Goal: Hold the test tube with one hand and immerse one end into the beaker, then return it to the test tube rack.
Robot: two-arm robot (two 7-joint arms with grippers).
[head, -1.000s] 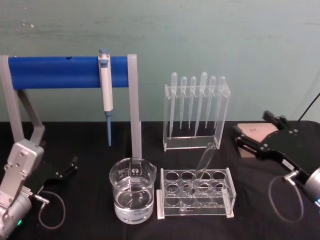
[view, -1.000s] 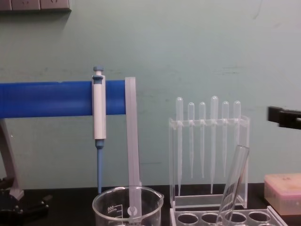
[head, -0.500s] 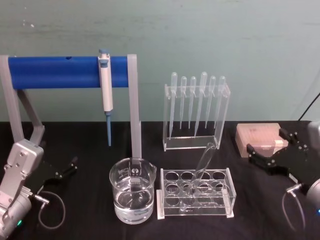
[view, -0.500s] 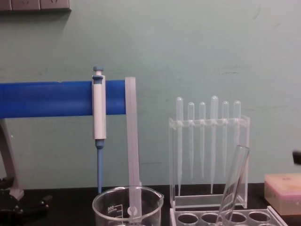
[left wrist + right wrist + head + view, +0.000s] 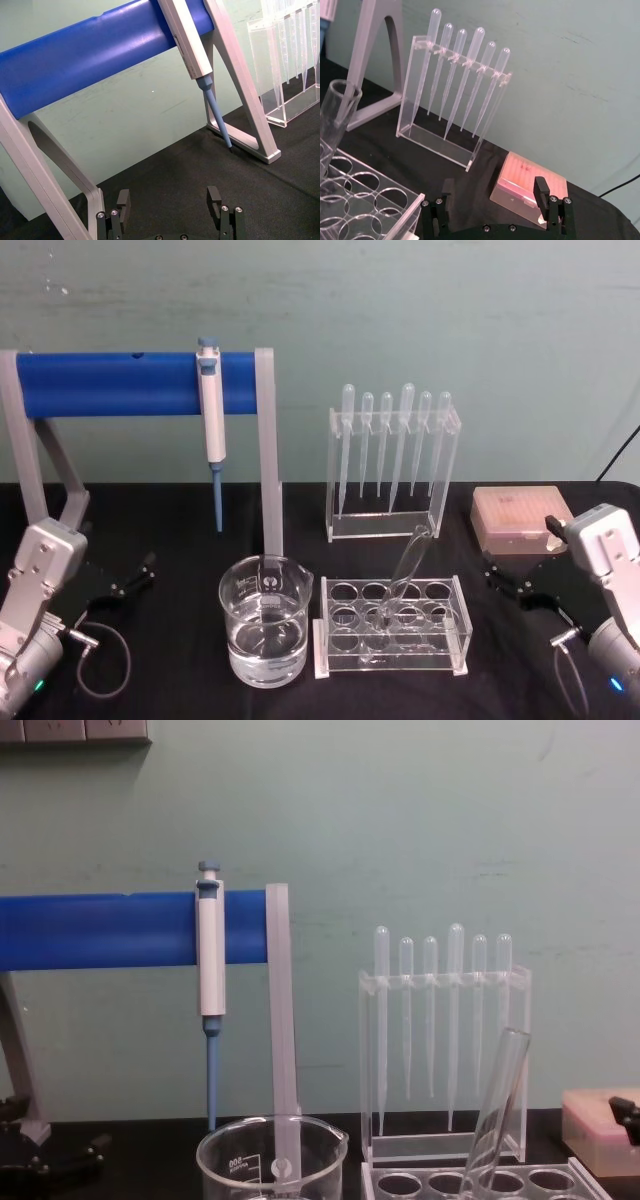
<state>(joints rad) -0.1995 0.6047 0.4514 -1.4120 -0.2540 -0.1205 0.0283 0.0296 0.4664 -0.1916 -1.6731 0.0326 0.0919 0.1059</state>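
Note:
The test tube [image 5: 406, 565] leans tilted in the clear rack [image 5: 455, 640], its rim up toward the back; the chest view has it as the test tube [image 5: 498, 1100], and the right wrist view catches its rim [image 5: 340, 102]. Left of the rack stands the beaker [image 5: 264, 632], partly filled with clear liquid and seen again as the beaker [image 5: 270, 1158]. My right gripper [image 5: 520, 545] is open, well above the table right of the rack, holding nothing [image 5: 493, 189]. At the far left my left gripper [image 5: 120, 570] rests open and empty [image 5: 168, 200].
A grey frame with a blue bar [image 5: 110, 383] carries a white-and-blue pipettor [image 5: 211, 420] behind the beaker. A clear stand of several pipettes [image 5: 392, 465] is behind the rack. A pink box [image 5: 515, 512] lies at the back right, just beyond my right gripper.
My right arm has pulled back and down toward the near right, its gripper dropping from above the pink box but still well above the table. The test tube, beaker and left arm have not moved.

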